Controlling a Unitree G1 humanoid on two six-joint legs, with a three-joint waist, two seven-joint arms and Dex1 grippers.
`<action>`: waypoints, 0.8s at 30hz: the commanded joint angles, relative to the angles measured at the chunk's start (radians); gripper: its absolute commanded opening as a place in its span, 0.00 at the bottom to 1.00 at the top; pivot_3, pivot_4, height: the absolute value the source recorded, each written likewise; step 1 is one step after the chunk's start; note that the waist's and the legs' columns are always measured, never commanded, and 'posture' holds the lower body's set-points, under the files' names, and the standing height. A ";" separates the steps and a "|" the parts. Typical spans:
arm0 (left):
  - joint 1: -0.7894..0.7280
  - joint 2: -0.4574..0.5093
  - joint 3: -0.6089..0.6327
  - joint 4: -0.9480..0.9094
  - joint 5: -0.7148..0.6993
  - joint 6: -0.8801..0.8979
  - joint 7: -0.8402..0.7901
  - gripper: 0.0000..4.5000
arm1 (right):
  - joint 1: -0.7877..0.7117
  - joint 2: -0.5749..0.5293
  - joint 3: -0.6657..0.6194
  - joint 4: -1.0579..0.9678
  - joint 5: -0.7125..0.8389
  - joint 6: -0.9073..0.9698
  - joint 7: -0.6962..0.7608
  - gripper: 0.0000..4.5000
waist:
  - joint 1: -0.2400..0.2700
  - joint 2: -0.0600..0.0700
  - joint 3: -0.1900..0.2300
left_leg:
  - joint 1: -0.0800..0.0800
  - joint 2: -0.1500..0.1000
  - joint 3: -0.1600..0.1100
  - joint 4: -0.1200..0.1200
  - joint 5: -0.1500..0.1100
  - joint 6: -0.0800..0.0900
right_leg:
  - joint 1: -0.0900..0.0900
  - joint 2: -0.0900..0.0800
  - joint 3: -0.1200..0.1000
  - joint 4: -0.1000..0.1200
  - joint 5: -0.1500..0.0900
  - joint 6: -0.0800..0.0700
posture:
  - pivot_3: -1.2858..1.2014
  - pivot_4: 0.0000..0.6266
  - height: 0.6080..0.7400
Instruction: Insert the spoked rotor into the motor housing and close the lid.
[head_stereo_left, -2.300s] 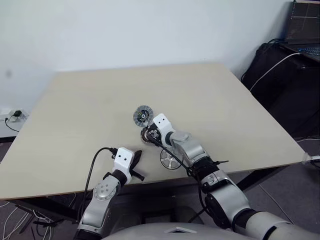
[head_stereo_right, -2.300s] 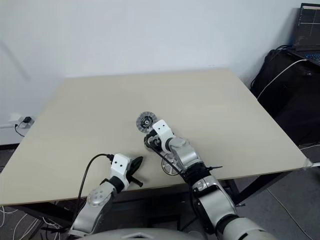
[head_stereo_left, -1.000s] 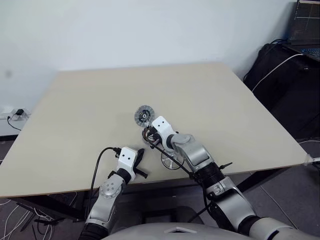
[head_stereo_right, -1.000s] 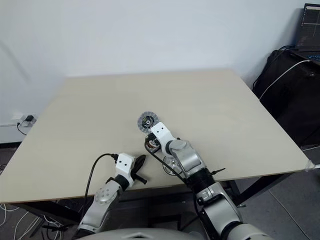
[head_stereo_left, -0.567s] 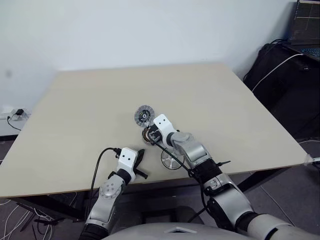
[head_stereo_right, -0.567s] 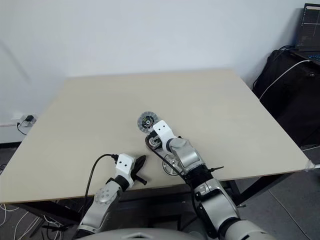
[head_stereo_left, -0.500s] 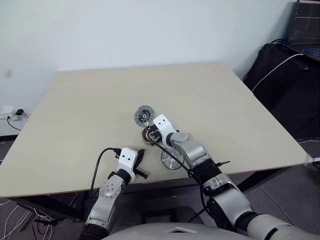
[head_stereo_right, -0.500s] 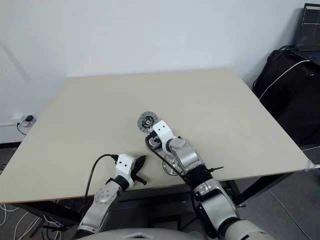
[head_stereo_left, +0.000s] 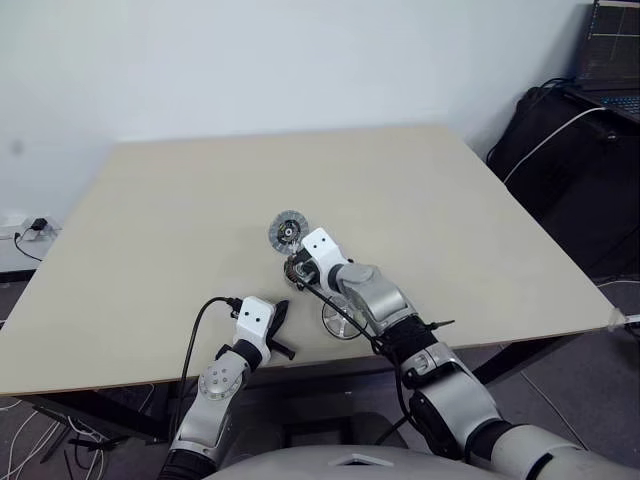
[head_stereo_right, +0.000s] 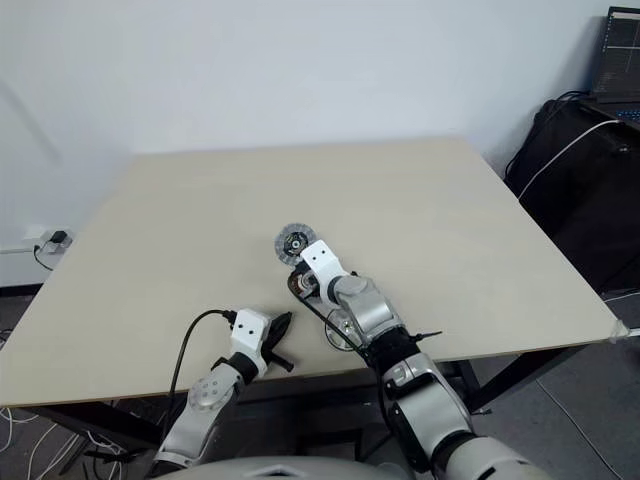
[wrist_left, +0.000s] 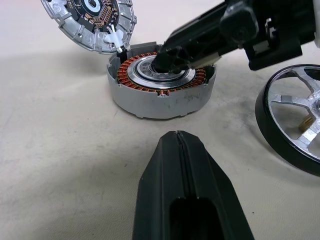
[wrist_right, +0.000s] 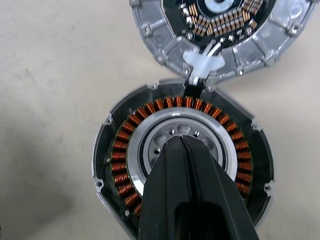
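Right now the right gripper (wrist_right: 182, 142) is hanging over the motor housing (wrist_right: 125, 150), which is sitting on the table (head_stereo_left: 450, 220) a little left of centre in the head views. Its two black fingers (wrist_right: 165, 190) are pressed together with nothing between them, and the tip is pointing into the silvery centre of the housing, inside the ring of copper-orange windings. Whether the tip is actually touching the centre I cannot tell.

Just beyond the housing the lid (head_stereo_left: 288, 230) is lying face up, showing its ribbed rim and dark middle. Its edge is meeting the housing's rim, and a small white connector (wrist_right: 202, 64) with thin wires is bridging the two.

Closer to the table's near edge, lower and slightly right of the housing in the head views, the spoked rotor (wrist_left: 292, 125) is resting tilted on the table beside the right forearm, with a dark outer rim and silver spokes. It is sitting near the housing but apart from it.

Down in the lower left the left gripper (head_stereo_left: 279, 312) is hovering near the front edge of the table, fingers (wrist_left: 165, 190) closed together and empty, pointing toward the housing with bare tabletop between them.
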 joint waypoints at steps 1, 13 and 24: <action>-0.006 -0.003 0.000 -0.048 -0.007 -0.002 -0.003 0.00 | -0.032 0.009 -0.017 -0.001 0.004 -0.027 -0.005 0.01 | 0.000 0.000 0.000 | 0.000 0.000 0.000 0.000 0.000 0.000 | 0.000 0.000 0.000 0.000 0.000 0.000 | 0.52 0.00 1.00; 0.005 -0.005 -0.007 -0.063 -0.005 0.008 -0.004 0.00 | -0.071 0.010 -0.024 0.093 -0.004 -0.052 -0.013 0.01 | -0.001 0.000 0.000 | 0.001 0.000 0.000 0.000 0.000 0.000 | 0.000 0.000 0.000 0.000 0.000 0.000 | 0.52 0.00 1.00; 0.015 -0.003 -0.006 -0.076 -0.005 0.016 -0.003 0.00 | -0.043 -0.009 -0.046 -0.003 0.016 -0.057 0.005 0.01 | 0.000 0.000 0.000 | 0.001 0.000 0.000 0.000 0.001 0.000 | 0.000 0.000 0.000 0.000 0.001 0.000 | 0.52 0.00 1.00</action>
